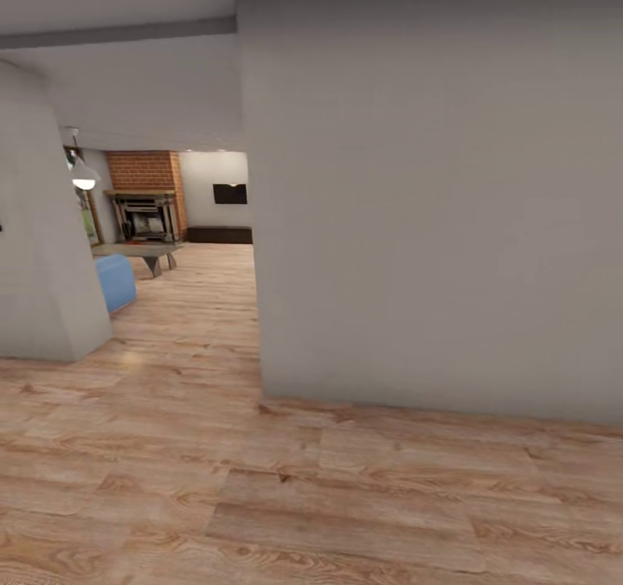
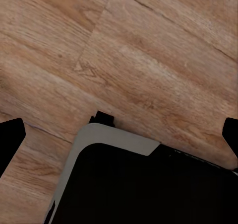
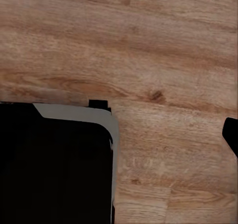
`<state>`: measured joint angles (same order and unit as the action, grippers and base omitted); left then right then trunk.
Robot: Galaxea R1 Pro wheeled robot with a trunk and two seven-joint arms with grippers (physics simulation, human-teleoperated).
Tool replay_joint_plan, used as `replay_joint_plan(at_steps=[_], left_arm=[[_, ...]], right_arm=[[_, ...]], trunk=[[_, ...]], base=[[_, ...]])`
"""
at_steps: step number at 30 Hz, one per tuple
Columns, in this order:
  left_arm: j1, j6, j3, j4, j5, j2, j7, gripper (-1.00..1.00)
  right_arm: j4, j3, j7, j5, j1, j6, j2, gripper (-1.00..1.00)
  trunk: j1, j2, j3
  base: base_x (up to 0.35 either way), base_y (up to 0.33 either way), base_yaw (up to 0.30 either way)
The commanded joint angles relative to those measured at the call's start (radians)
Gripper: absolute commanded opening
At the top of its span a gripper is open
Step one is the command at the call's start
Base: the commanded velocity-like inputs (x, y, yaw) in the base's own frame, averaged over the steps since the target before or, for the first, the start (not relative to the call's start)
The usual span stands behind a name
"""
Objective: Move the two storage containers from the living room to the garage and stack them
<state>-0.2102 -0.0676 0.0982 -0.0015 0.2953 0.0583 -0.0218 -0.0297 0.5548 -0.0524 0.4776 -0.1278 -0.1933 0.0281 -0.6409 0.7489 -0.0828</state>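
Note:
The two storage containers are out of view. I stand in a hallway on light wood plank flooring (image 1: pixel 285 498), with the living room (image 1: pixel 186 247) visible through an opening ahead on the left. In the left wrist view my left gripper (image 2: pixel 119 142) is open, its dark fingertips (image 2: pixel 11 142) at both picture edges, with nothing between them. It hangs over the planks and my own dark base (image 2: pixel 144 184). My right gripper (image 3: pixel 119 137) looks open and empty too, with one fingertip (image 3: pixel 231 134) showing at the edge.
A large grey wall (image 1: pixel 433 221) blocks the way straight ahead and to the right. A wall corner (image 1: pixel 43 247) bounds the opening's left side. Beyond the opening are a blue sofa (image 1: pixel 114 280), a grey low table (image 1: pixel 143 252), a brick fireplace (image 1: pixel 147 204), a black TV (image 1: pixel 230 194) and a pendant lamp (image 1: pixel 84 178).

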Motion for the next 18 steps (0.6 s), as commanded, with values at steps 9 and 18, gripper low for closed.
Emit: replay_joint_plan(at_steps=[9,18], left_arm=[[-0.001,-0.004,0.008,0.001,0.001,0.001,-0.002,1.0],[-0.001,-0.004,0.008,0.001,0.001,0.001,-0.003,1.0]], right_arm=[[-0.003,0.007,-0.003,0.009,-0.001,-0.005,0.0,1.0],[-0.003,0.007,-0.003,0.01,-0.001,-0.005,0.0,1.0]], trunk=[[-0.001,0.001,-0.002],[-0.001,0.001,-0.002]], base=[[0.323,0.0,0.275],[0.323,0.0,0.281]])
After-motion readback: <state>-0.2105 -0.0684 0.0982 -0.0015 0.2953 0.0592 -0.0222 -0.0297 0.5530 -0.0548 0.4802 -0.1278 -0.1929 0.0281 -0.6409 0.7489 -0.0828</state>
